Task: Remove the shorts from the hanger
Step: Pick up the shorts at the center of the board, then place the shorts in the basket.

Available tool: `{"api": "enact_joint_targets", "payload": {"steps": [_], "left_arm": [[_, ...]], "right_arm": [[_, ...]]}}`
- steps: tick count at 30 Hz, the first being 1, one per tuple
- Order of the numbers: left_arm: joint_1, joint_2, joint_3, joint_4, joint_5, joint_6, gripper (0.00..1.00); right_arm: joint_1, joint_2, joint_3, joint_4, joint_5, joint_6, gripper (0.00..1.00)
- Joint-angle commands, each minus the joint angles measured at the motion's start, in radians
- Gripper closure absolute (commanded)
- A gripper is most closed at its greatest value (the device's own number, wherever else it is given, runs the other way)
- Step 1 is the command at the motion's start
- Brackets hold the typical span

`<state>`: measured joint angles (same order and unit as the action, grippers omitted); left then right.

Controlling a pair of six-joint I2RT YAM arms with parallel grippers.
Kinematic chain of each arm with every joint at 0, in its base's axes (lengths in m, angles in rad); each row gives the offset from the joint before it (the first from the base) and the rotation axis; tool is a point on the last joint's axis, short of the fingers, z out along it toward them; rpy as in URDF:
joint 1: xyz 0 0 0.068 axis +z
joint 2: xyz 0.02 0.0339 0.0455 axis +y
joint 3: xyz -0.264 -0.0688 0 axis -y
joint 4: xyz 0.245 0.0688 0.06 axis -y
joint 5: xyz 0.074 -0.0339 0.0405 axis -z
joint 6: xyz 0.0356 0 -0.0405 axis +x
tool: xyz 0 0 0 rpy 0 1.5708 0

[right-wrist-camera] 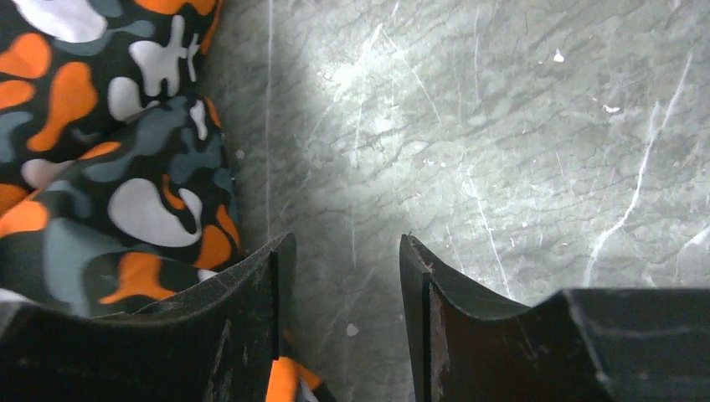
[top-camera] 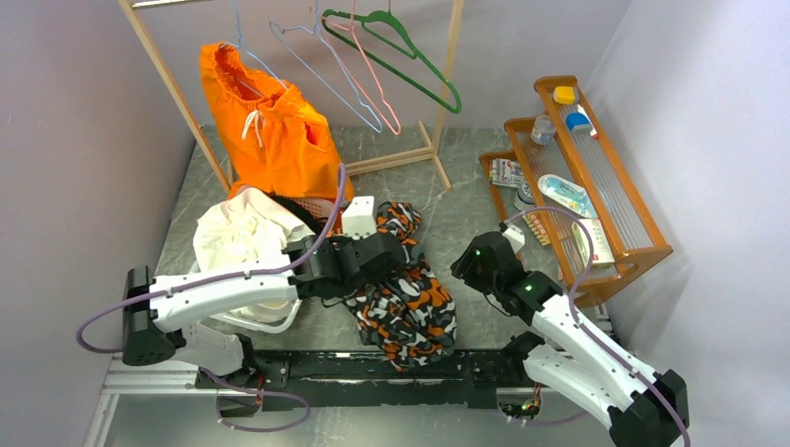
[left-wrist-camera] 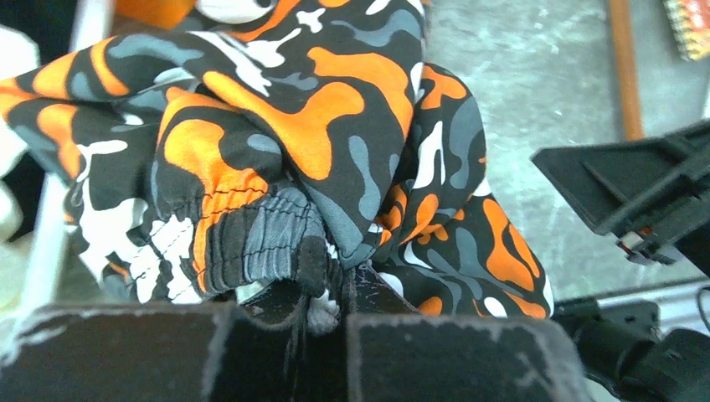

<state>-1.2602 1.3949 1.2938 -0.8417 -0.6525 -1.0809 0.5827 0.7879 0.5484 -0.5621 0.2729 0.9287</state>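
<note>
Although the task concerns the shorts point(top-camera: 270, 130), neither arm is at them. They hang bright orange at the left end of the wooden rack point(top-camera: 177, 93), draped on a pale blue wire hanger point(top-camera: 244, 47), waist up and white drawstring dangling, well apart from both grippers. The left gripper point(left-wrist-camera: 325, 303) is raised well over the table point(right-wrist-camera: 502, 126), its fingers pressed together on a gathered elastic edge of a camouflage garment point(left-wrist-camera: 318, 126) that lies crumpled between the two arms. The right gripper point(right-wrist-camera: 345, 251) hovers just beside that same garment with its fingers spread and only bare tabletop between them; it holds nothing. A white garment point(top-camera: 238, 233) is heaped under the left arm.

So the step in hand looks like handling of another garment, and removal of the shorts is not yet begun. The next move calls for the left gripper to let go of the camouflage cloth. One arm then has to reach up and back to the rack and take the shorts near the waistband, where the fabric is bunched enough to pinch. How the waist sits on the hanger is hard to tell from the top view; it is probably over both shoulders, so the pull should go up and off, not straight down.
</note>
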Motion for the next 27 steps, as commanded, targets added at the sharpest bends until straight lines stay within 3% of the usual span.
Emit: {"api": "enact_joint_targets", "payload": {"steps": [1, 10, 27], "left_arm": [[0.002, -0.056, 0.049, -0.243, -0.17, -0.149, 0.93], [0.109, -0.219, 0.112, -0.551, -0.273, -0.295, 0.93], [0.562, -0.243, 0.44, -0.557, -0.383, 0.152, 0.93]], "right_arm": [[0.002, 0.013, -0.024, 0.049, -0.022, 0.026, 0.48], [0.002, 0.046, -0.032, 0.095, -0.061, 0.034, 0.49], [0.002, 0.111, -0.039, 0.156, -0.118, 0.026, 0.49]]}}
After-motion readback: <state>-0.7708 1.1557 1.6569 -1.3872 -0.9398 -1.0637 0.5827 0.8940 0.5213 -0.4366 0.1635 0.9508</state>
